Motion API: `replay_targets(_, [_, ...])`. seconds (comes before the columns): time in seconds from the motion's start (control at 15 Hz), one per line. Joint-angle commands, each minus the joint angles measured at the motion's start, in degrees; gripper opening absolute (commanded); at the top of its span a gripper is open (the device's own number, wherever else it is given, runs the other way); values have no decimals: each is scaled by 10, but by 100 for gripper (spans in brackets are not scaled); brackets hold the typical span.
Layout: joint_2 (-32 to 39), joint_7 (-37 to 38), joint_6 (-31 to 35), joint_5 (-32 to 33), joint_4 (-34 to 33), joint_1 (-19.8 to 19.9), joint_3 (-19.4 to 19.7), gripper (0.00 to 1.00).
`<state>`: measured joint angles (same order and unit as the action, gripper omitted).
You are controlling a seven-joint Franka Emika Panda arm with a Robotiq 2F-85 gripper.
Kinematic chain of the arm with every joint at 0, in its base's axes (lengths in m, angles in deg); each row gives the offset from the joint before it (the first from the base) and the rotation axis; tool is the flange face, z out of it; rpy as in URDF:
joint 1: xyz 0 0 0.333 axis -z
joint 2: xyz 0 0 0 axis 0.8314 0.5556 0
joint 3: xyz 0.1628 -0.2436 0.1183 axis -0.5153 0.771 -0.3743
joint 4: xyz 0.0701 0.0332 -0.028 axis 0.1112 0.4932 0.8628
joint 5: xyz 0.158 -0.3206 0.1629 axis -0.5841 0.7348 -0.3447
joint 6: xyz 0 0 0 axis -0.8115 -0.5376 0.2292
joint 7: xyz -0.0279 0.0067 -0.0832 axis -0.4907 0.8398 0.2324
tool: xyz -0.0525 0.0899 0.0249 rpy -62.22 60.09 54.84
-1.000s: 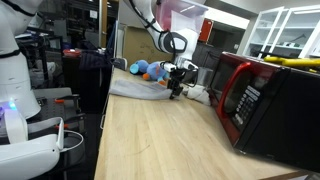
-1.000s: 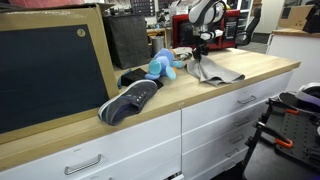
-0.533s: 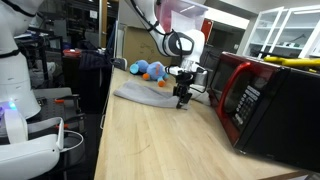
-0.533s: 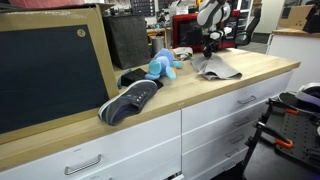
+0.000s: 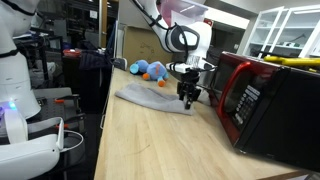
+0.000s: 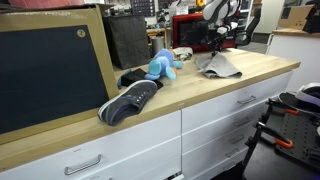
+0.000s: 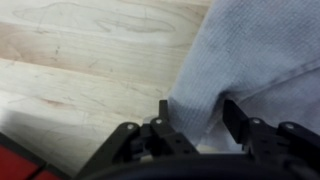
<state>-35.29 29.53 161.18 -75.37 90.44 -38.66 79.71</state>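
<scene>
cloth: grey cloth [image 7: 255, 50] lies on the table, rumpled, in both exterior views [image 5: 148, 97] [image 6: 219, 71]; sits toward the far end of the table, between the plush toy and the microwave.
cloth edge: in the wrist view its left edge runs down the picture and a raised fold ends right between the fingers; bare wood to the left of that edge.
gripper: gripper [image 7: 197, 112] [image 5: 187, 98] points straight down over the cloth corner nearest the microwave [image 6: 216, 47].
fingers: fingers [image 7: 162, 108] spread apart, one on each side of the fold; not pinched on it as far as the wrist view shows; whether the tips touch the cloth, cannot tell.
table: light wood table [image 5: 150, 145] [image 6: 262, 68] [image 7: 80, 60]; wide open stretch of wood on the near side of the cloth in an exterior view.
microwave: red-and-black microwave [image 5: 262, 105] just beside the gripper, tight room on that side.
plush toy: blue plush toy [image 5: 150, 70] [image 6: 160, 66] near the cloth's far edge, apart from the gripper.
shoe: dark shoe [image 6: 130, 100] at the table's front edge, well apart from the cloth.
drawers: white drawers [image 6: 215, 120] under the table edge.
</scene>
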Motion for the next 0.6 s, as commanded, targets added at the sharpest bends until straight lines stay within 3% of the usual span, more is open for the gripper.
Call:
replay_targets(0.0, [-59,-38,13,-42,34,10,-33,91])
replay_targets(0.13, [-81,-51,1,-64,44,6,-46,100])
replay_targets(0.53, [-161,-132,-19,-98,145,-15,-89,100])
